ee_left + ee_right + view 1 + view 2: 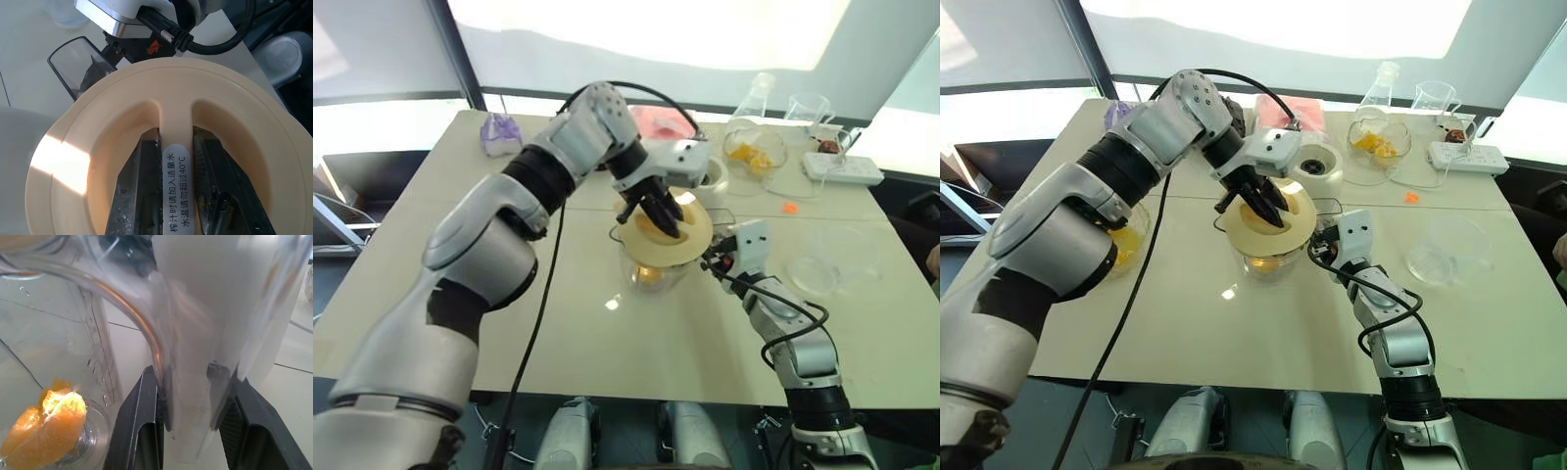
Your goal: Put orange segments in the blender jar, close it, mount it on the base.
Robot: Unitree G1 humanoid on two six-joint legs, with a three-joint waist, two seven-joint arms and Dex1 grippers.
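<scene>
Table (607,362): pale, carried every item listed.
Blender jar (1268,262): clear, stood upright near the table's middle, long axis vertical, mouth upward, handle (195,333) turned to the robot's right.
Lid (98,147): cream disc, lay across the jar's mouth, central ridge (175,122) uppermost; whether it was fully seated could not be told.
Base (1317,162): white, stood behind the jar, apart from it.
Left gripper (176,139): above the jar, jaws pinched tight on the lid's ridge.
Right gripper (190,396): jaws closed round the jar's handle.
Orange segments (49,426): lay at the jar's bottom.
</scene>
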